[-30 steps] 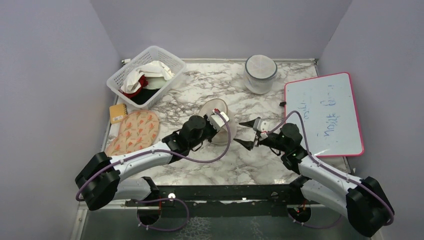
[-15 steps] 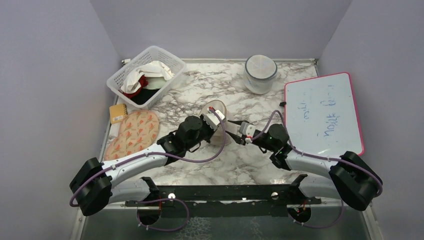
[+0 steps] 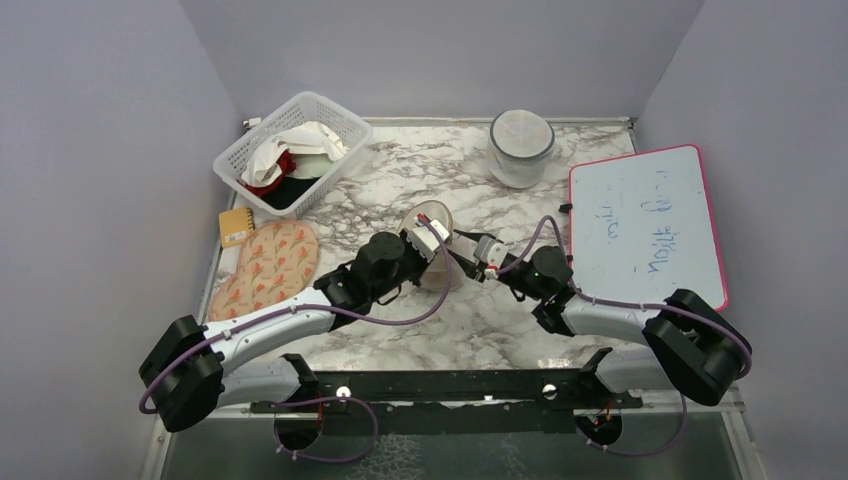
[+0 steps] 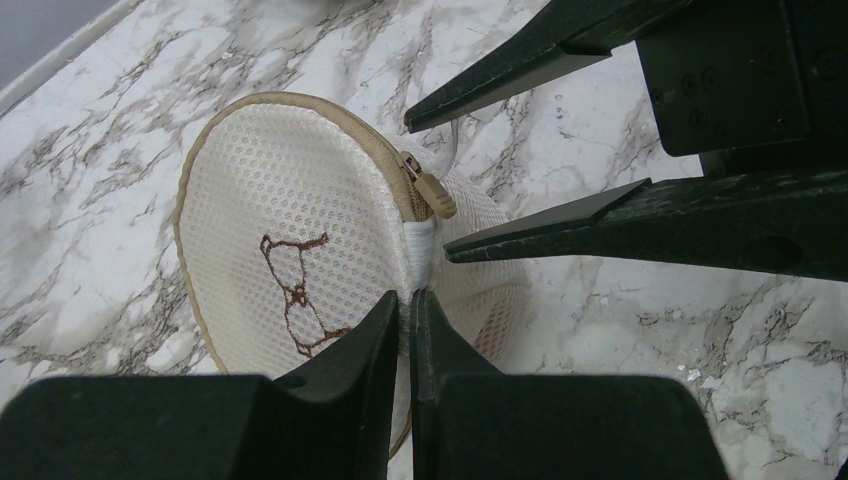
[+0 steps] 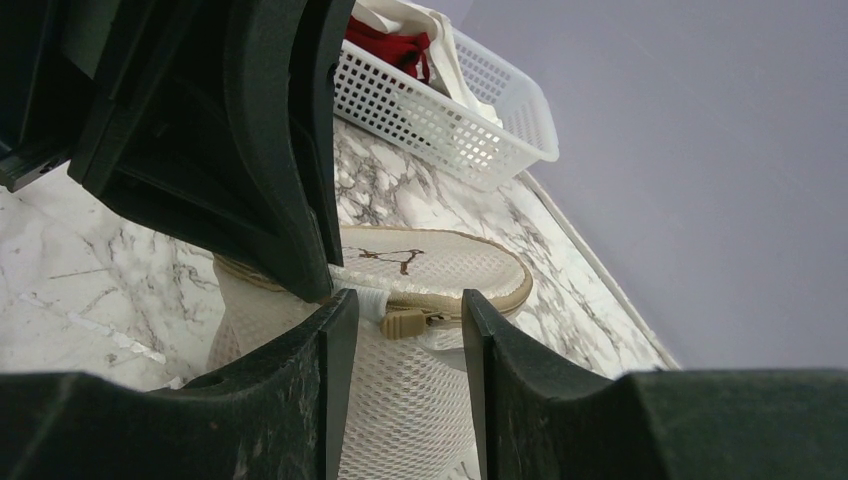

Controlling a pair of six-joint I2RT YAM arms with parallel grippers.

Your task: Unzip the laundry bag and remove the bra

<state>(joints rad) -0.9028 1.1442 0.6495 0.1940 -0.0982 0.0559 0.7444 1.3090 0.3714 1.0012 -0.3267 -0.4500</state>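
A second ago my right pincer (image 3: 458,258) hung apart from the laundry bag (image 3: 430,214), out toward 4 o'clock of it with bare bench (image 3: 500,320) between. Since then I have swung that arm in, and the pincer now sits right at the bag's side, jaws spread, one finger on each side of the tan zip pull (image 5: 405,322). From my left wrist the same thing shows: the two dark right fingers stand above and below the pull (image 4: 436,193), neither one touching it as far as I can tell.

My left pincer (image 4: 408,300) has barely shifted. It comes in from 8 o'clock and is pinched together on the white fabric tab (image 4: 420,240) at the end of the zip, so the bag (image 4: 290,250) is propped on its rim near the middle of the bench, its drawn face turned toward the white basket (image 3: 345,165) at 10 o'clock.

I judge the reach to be over and the grasp due. The left side anchors the bag, and the right only has to close on the pull and draw it round the tan rim. The zip looks fully shut. I cannot make out the bra; a faint pinkish tint low in the mesh may be it, so I take it to be inside. The pull is small and lies flat against the mesh, so a slightly off close could catch netting instead.
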